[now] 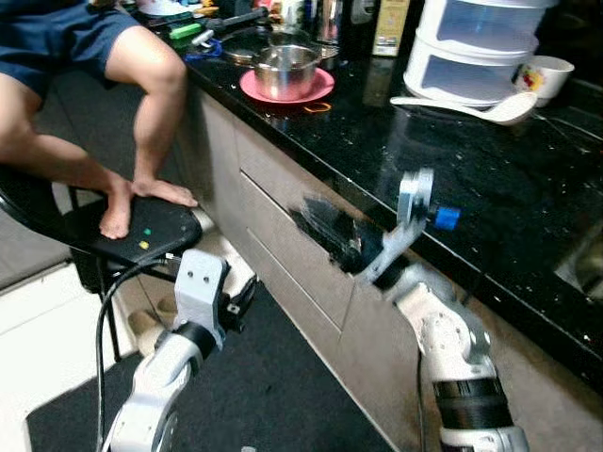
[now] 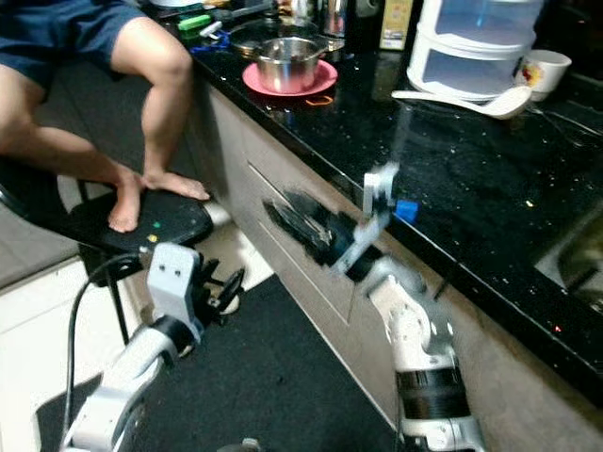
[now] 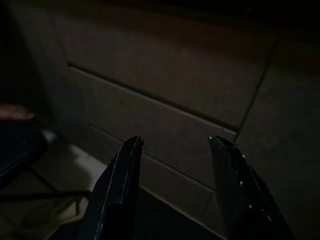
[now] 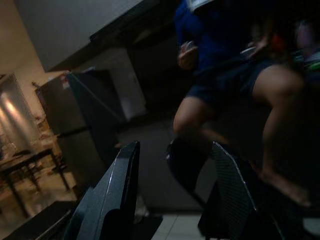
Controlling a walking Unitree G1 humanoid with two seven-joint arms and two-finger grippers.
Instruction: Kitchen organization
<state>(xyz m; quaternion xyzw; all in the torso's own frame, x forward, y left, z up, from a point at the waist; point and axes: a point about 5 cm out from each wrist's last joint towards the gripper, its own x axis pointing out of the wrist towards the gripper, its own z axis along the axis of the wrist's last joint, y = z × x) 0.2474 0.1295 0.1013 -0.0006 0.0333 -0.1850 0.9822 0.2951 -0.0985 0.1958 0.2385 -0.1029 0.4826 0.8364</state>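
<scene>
1. The black stone worktop (image 1: 490, 179) runs along the robot's right, above grey drawer fronts (image 1: 292, 245).
2. At the far end of the worktop a steel pot (image 1: 285, 69) stands on a pink plate (image 1: 320, 89); a second pan (image 1: 247, 42) lies just behind it.
3. Nearer, a white stacked drawer box (image 1: 476, 47) stands on the worktop; a white ladle (image 1: 471, 106) lies in front of it, and a printed cup (image 1: 544, 75) sits beside it.
4. The right gripper (image 1: 325, 226) is raised in the air in front of the drawers, a little higher than the worktop; the right wrist view shows its jaws spread with nothing between them.
5. The left gripper (image 3: 175, 150) is held low, over the dark floor mat (image 1: 273, 386), pointing at the lower cabinet panels; its jaws are spread and hold nothing.
6. A person (image 1: 151, 85) sits to the robot's left, near the far end of the worktop, bare feet resting on a black stool (image 1: 155, 231).
7. The pot and plate lie well apart from both grippers.
</scene>
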